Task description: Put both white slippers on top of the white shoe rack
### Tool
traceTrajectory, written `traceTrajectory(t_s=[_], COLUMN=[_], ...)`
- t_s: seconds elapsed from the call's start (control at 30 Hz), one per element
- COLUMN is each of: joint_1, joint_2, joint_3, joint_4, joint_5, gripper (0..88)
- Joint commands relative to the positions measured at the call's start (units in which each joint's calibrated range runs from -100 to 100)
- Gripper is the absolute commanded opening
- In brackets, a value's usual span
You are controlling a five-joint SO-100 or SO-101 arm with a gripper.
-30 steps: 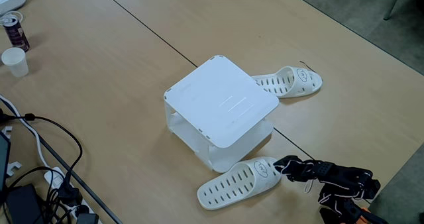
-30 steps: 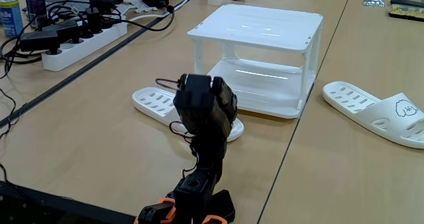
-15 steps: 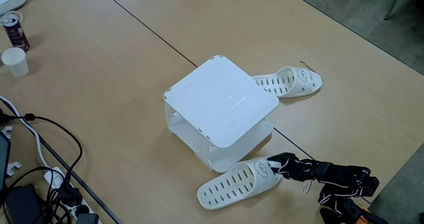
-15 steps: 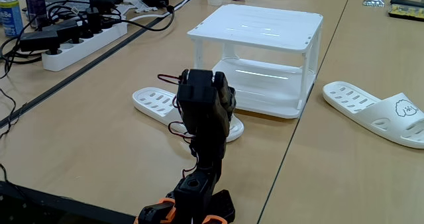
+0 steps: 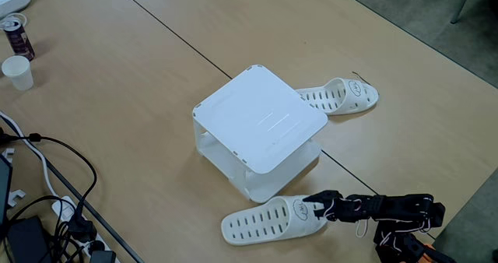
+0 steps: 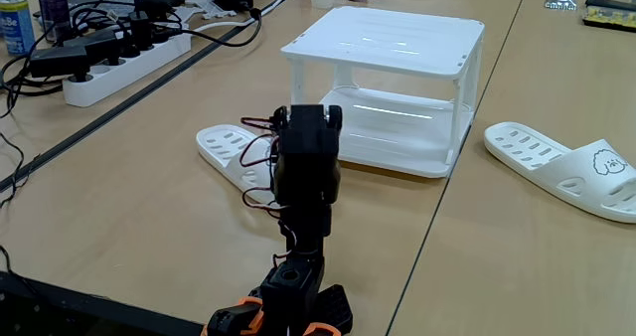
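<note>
We see a black arm [image 6: 306,177] of boxy motor blocks, looped red-and-white wires [image 6: 260,149], and an orange base [image 6: 234,319].

Wood bench [image 5: 117,76] w/ dark seam. Paper cup [image 5: 17,71] + can [image 5: 15,34] at far left edge; power strip [image 6: 124,57] w/ black cables [image 5: 47,170] nearby.

Glossy smooth white plastic shoe rack [image 5: 261,123], matt rubbery white slippers [image 5: 272,219], pale wood-look table [image 5: 117,84].
</note>
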Motion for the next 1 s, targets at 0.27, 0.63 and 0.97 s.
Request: traceTrajectory(t_s=[0.27, 0.63, 0.97], joint_1=[-7.7, -12.8, -15.4], joint_2=[0.1, 4.8, 4.0], joint_3=[-9.4, -17.2, -25.3], joint_4=[-1.2, -1.2, -1.2], joint_5=[0.4, 0.4, 0.4], gripper=[19.1, 9.5, 0.7])
